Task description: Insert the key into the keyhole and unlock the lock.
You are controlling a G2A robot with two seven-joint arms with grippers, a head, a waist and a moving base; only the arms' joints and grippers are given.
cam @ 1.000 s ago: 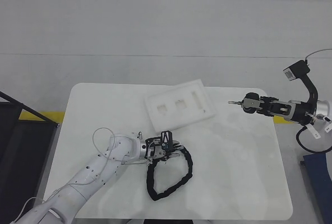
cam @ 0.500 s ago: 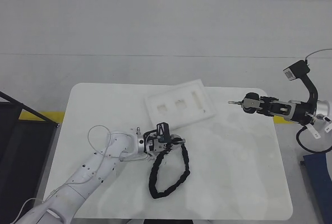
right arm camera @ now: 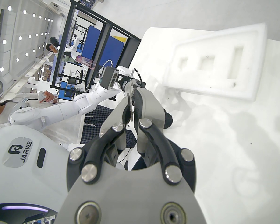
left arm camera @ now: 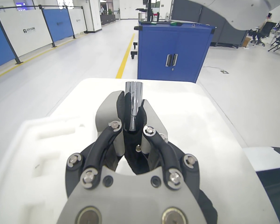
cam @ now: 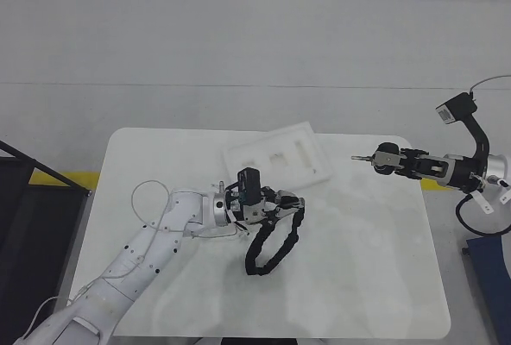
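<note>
My left gripper (cam: pixel 271 207) is shut on the lock's chrome cylinder (left arm camera: pixel 133 101), held over the table's middle just in front of the foam tray. The cylinder's end pokes out past the fingertips. The lock's black cable (cam: pixel 277 244) hangs from it in a loop that reaches down to the table. My right gripper (cam: pixel 379 159) hovers over the table's far right part, shut on the small metal key (cam: pixel 359 158), whose tip points left toward the lock. In the right wrist view the thin key (right arm camera: pixel 131 109) sits between the fingers.
A white foam tray (cam: pixel 277 159) with several shallow recesses lies at the back centre of the white table (cam: pixel 368 267). A black frame (cam: pixel 14 159) stands off the table's left side. A blue cabinet (left arm camera: pixel 175 52) stands beyond the table's far end.
My left arm has raised the lock and carried it right and toward the tray, dragging the cable loop along. The right arm with the key has stayed still.
</note>
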